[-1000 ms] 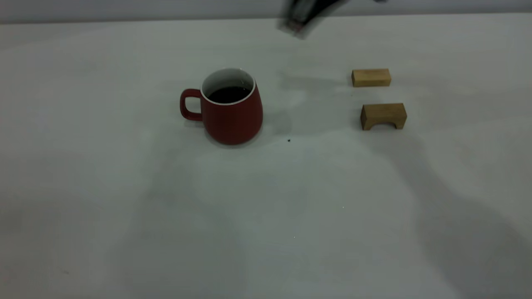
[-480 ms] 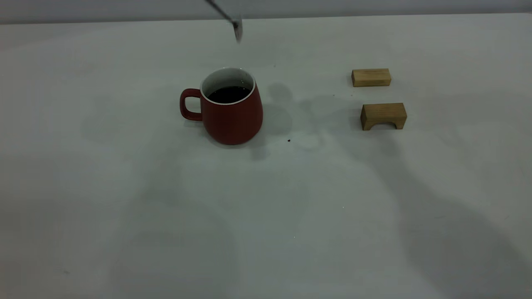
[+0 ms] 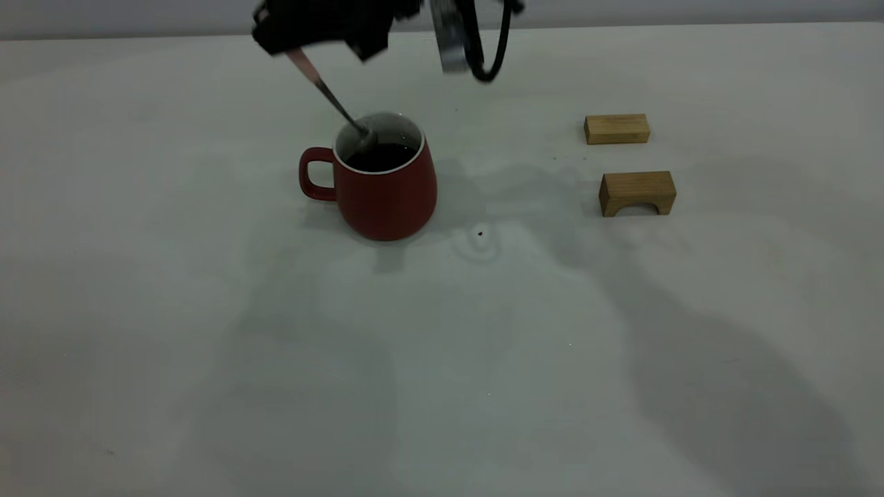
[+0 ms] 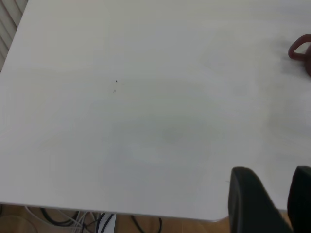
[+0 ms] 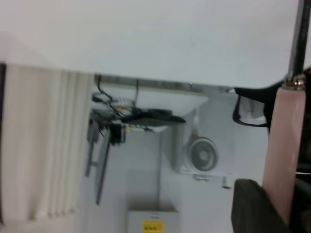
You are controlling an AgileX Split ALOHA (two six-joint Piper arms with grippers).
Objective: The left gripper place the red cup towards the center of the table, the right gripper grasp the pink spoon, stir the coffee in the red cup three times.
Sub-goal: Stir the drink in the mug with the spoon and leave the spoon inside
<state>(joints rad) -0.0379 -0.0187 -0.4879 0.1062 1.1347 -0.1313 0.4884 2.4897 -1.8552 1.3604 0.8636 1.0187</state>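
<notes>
The red cup [image 3: 387,186] stands upright near the middle of the table [image 3: 442,345], its loop handle pointing left, with dark coffee [image 3: 383,157] inside. My right gripper [image 3: 298,47] hangs above and to the left of the cup, shut on the pink spoon [image 3: 334,103]. The spoon slants down, and its metal bowl sits inside the cup at the left of the rim, at the coffee's surface. In the right wrist view the pink handle [image 5: 284,145] runs between the dark fingers [image 5: 252,204]. My left gripper [image 4: 290,194] is parked near the table edge, far from the cup [image 4: 301,48], open and empty.
Two tan wooden blocks lie to the right of the cup: a flat one [image 3: 617,129] and an arched one [image 3: 637,192]. A small dark speck [image 3: 480,234] marks the table beside the cup. The table's edge [image 4: 121,211] runs close to the left gripper.
My right gripper has swung left and down into view with the spoon. The spoon's bowl, which hung above the cup half a second ago, now sits inside it.
</notes>
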